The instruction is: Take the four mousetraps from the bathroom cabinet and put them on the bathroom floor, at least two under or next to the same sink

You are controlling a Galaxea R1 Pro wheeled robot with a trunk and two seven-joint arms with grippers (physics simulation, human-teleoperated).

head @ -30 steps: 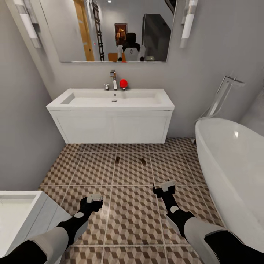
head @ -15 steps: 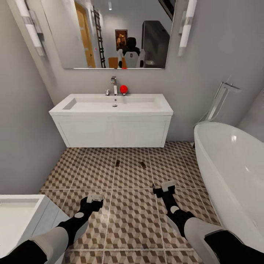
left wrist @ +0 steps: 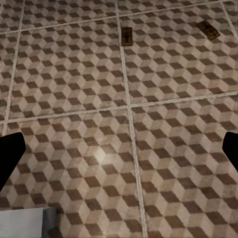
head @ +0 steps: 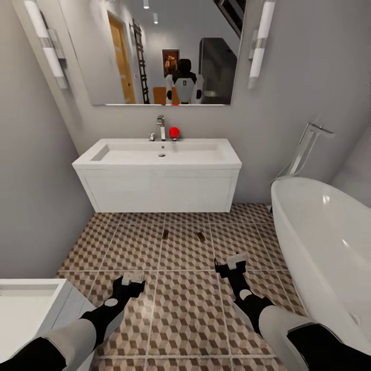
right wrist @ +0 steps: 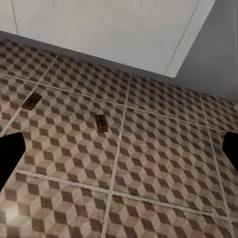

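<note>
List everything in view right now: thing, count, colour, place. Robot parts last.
mousetraps: 2, brown, on the floor in front of the sink, one left of the other
bathroom floor: 1, brown, beige and white cube tiles
sink: 1, white, on the far wall
tap: 1, chrome, at the sink's back edge
red ball: 1, beside the tap
mirror: 1, above the sink
wall lights: 2, white, one left of the mirror, one right
bathtub: 1, white, at right
white unit: 1, lower left corner
left gripper: 1, open, empty, above the floor
right gripper: 1, open, empty, above the floor
</note>
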